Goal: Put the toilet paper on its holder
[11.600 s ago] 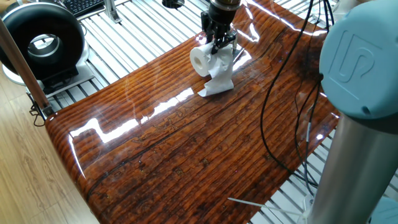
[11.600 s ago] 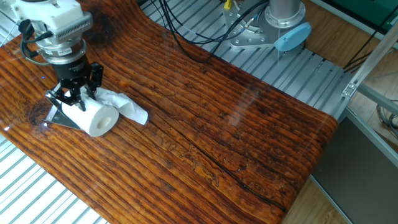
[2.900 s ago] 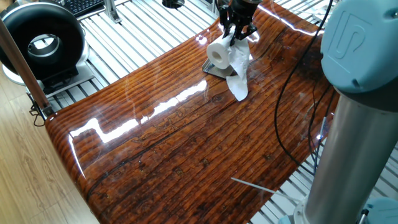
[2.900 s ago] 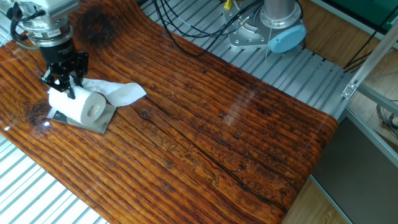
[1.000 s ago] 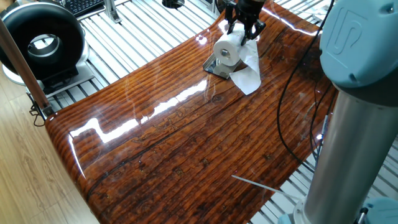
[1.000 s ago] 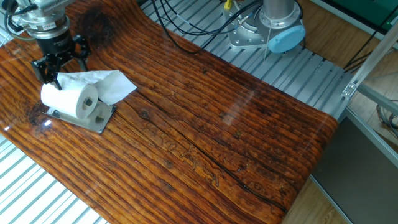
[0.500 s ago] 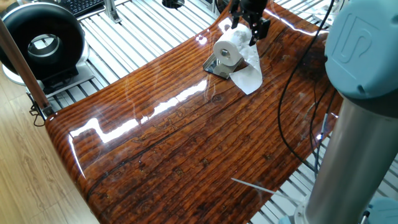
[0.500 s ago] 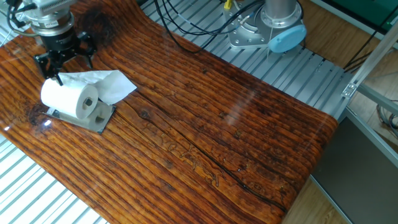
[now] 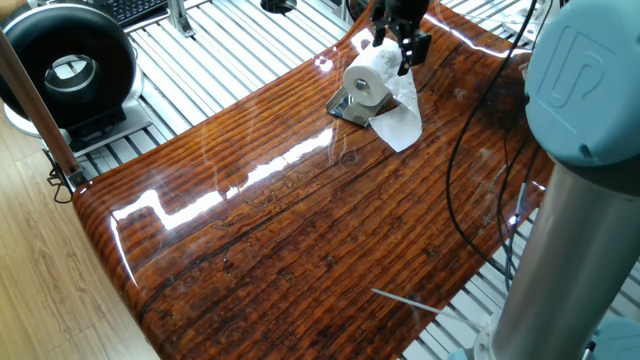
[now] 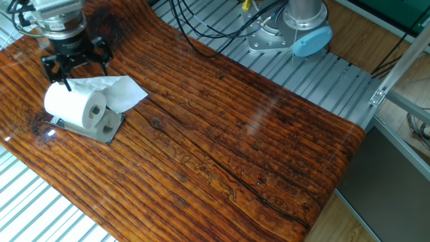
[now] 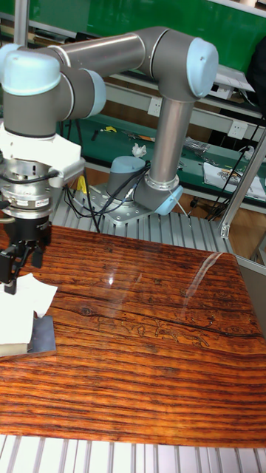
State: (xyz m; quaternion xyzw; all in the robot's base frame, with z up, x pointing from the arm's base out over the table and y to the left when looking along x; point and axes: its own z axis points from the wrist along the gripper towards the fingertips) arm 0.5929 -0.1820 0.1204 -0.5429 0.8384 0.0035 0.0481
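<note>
In the other fixed view, at the far left of your glossy, dark red-brown striped wooden tabletop, the black two-finger gripper hangs just above and behind the white roll of soft toilet paper, with its jaws spread wide and holding nothing. The roll lies on its side, hollow core facing the camera, seated on the small shiny silver metal holder, whose flat base plate shows under and in front of it. A loose white sheet trails from the roll to the right and rests on the wood. Further right, black cables cross the far edge of the tabletop, and the arm's grey base with its light blue cap stands on the slatted metal frame beyond. In the one fixed view you see the roll near the far edge, with a large black ring-shaped device well apart from it at the far left.
</note>
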